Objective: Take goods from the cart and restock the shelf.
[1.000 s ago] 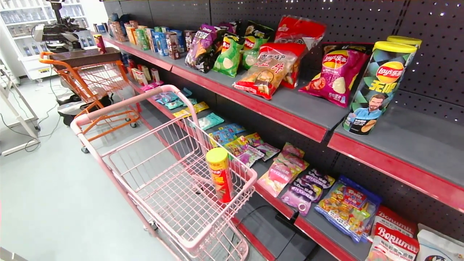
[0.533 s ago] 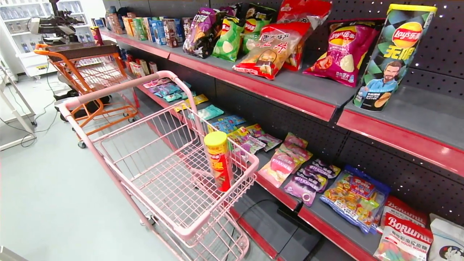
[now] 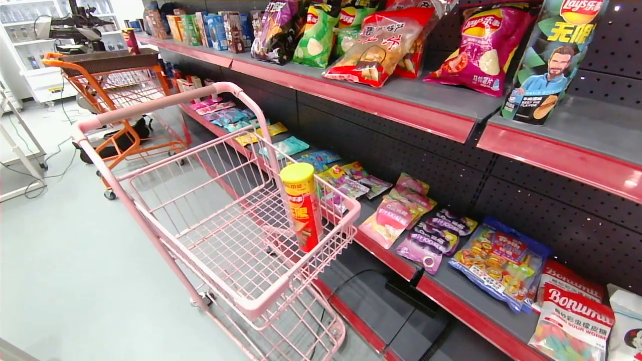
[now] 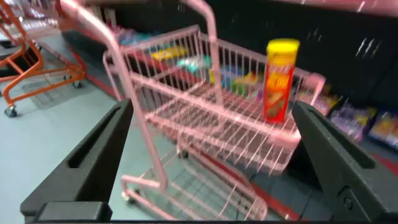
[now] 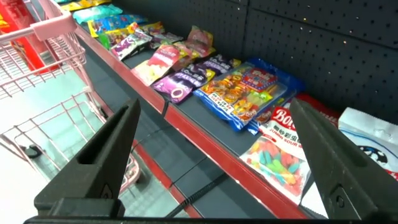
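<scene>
**Status: pre-pick, nothing in hand**

Chip can (image 3: 301, 208) stands upright in pink cart (image 3: 165, 103), in the corner nearest the upper shelf (image 3: 376, 103). Upright pose should allow a side grip, in my judgement. L gripper (image 4: 211, 107) faces it, jaws wide apart, nothing held. R gripper (image 5: 214, 106) is equally wide and empty, over candy bags (image 5: 242, 87). Tall can (image 3: 546, 60) on upper shelf marks probable dest.

The cart (image 3: 165, 104) is thin metal wire with smooth pink paint. The can (image 3: 302, 210) looks shiny with a plastic lid, and the bags (image 3: 476, 40) are glossy plastic. The shelf (image 3: 441, 98) is dull grey with a shiny red edge.
</scene>
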Controlling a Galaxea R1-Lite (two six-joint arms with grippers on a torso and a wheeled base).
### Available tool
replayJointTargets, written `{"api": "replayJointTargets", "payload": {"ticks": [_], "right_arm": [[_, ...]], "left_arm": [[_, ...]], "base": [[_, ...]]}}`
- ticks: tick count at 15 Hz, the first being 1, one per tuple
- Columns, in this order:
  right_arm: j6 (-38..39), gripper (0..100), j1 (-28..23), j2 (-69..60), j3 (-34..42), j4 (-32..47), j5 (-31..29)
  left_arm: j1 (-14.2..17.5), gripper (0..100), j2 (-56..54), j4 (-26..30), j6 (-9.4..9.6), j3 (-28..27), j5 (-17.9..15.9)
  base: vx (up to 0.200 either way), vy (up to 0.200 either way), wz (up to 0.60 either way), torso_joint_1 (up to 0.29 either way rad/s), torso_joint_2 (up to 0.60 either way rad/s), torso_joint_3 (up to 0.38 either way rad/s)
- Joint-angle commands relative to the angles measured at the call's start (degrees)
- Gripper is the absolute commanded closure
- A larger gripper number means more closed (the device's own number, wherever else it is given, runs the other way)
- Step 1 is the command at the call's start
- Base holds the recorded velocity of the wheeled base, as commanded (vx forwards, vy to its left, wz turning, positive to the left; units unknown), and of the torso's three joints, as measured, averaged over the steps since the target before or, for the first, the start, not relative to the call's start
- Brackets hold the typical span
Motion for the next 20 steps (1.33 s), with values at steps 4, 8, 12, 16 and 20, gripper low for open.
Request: {"api": "replayJointTargets", "payload": {"ticks": [4,8,12,16,20], "right_arm": [[-0.02,0,-0.05,0.02,0.0,0.0,-0.06],[-0.1,0,0.04,0.02,0.0,0.0,0.02],[-0.1,0,-0.05,0.02,0.0,0.0,0.02],[-0.02,0,0.04,0.02,0.0,0.0,0.38],[-0.02,0,0.04,0.02,0.0,0.0,1.87]], "left_arm": [[-0.15,0,48.87,-4.97,3.26,-29.77,-1.38],[-1.12,0,75.32,-29.05,8.8,-29.59,-6.74],[-11.32,0,95.45,-35.73,10.03,-30.56,-11.13],[-22.13,0,105.55,-44.43,9.15,-33.02,-12.01],[-26.87,0,114.52,-44.25,8.53,-41.99,-11.75]], "base": [[0.0,0.0,0.0,0.0,0.0,0.0],[0.0,0.0,0.0,0.0,0.0,0.0],[0.0,0.0,0.0,0.0,0.0,0.0],[0.0,0.0,0.0,0.0,0.0,0.0],[0.0,0.0,0.0,0.0,0.0,0.0]]}}
